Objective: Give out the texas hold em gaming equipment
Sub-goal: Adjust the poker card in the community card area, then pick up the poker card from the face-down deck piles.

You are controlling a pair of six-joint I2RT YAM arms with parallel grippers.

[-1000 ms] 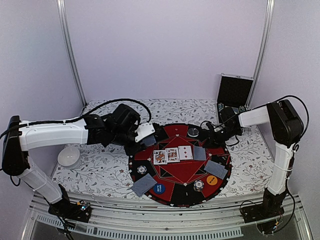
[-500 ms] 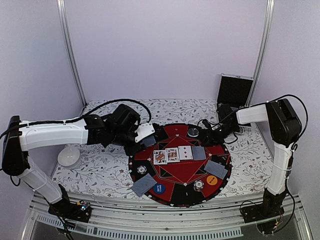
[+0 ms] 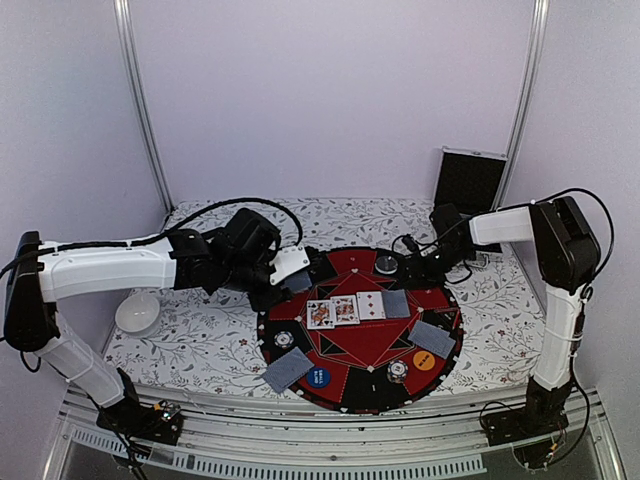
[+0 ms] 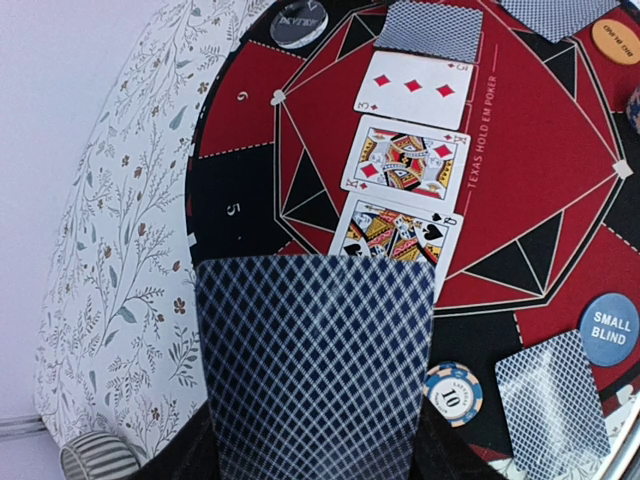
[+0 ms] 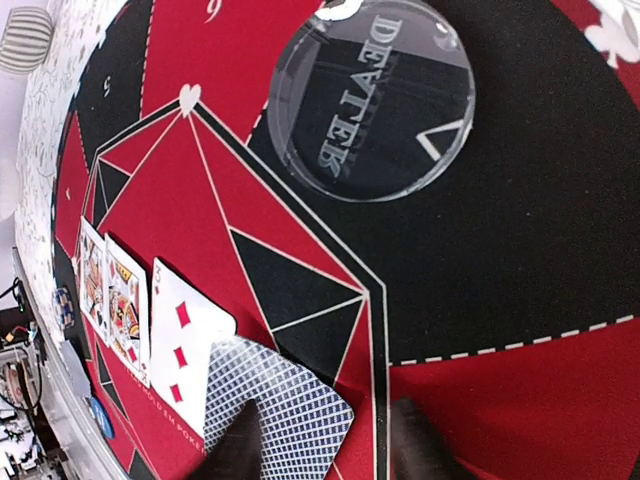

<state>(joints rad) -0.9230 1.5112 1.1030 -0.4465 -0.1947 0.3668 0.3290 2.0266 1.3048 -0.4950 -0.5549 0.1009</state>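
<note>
Card [image 4: 315,360] fills the left wrist view, clamped in left hand [image 4: 315,455] (right hand [image 5: 325,445] spread).

Pale lilac walls [image 3: 330,90], silver corner rails [image 3: 140,100], floral-patterned tabletop [image 3: 210,345], even light

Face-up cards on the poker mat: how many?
3, in a row at the centre of the mat: left face card, middle face card, three of diamonds on the right. More could sit under the left gripper.

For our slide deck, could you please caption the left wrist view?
Left gripper holding a face-down card over the poker mat, three face-up cards dealt beyond it.
</note>
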